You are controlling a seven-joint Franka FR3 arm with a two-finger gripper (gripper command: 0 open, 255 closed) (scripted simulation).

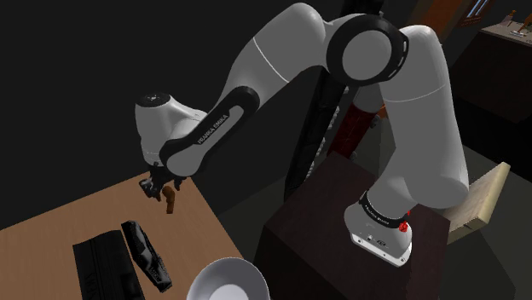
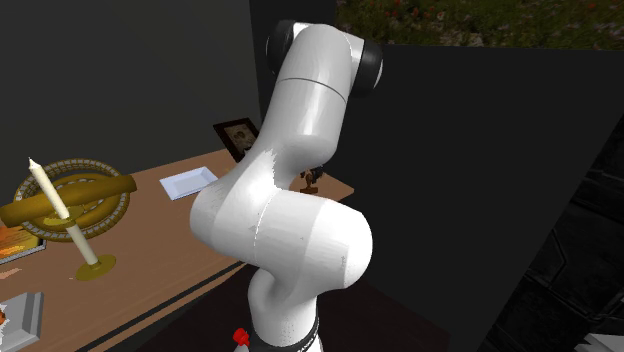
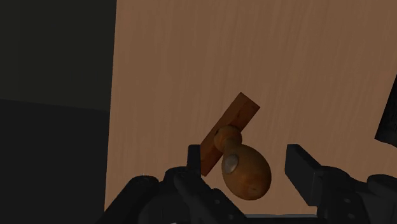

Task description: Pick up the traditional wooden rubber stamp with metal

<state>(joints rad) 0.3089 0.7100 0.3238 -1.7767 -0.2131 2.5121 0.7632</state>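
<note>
Hand [image 3: 247, 154] low over the wooden tabletop [image 3: 267, 57], fingers standing apart. Rubber stamp [image 3: 242, 167], with a brown wooden handle and a small grey metal spot, stands upright between them. Its flat base is just beside one finger; the other finger is clear of the handle. Stamp sits near the tabletop's far edge. A white bowl [image 1: 228, 281] is nearer.

White arm [image 1: 430, 111], dark joints [image 1: 189, 152], black fingers [image 3: 300, 168].

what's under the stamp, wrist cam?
Bare wood-grain table top surrounds the brown stamp; nothing else shows beneath it. The stamp's own body covers the spot directly below, so contact with the table top can't be seen.
</note>
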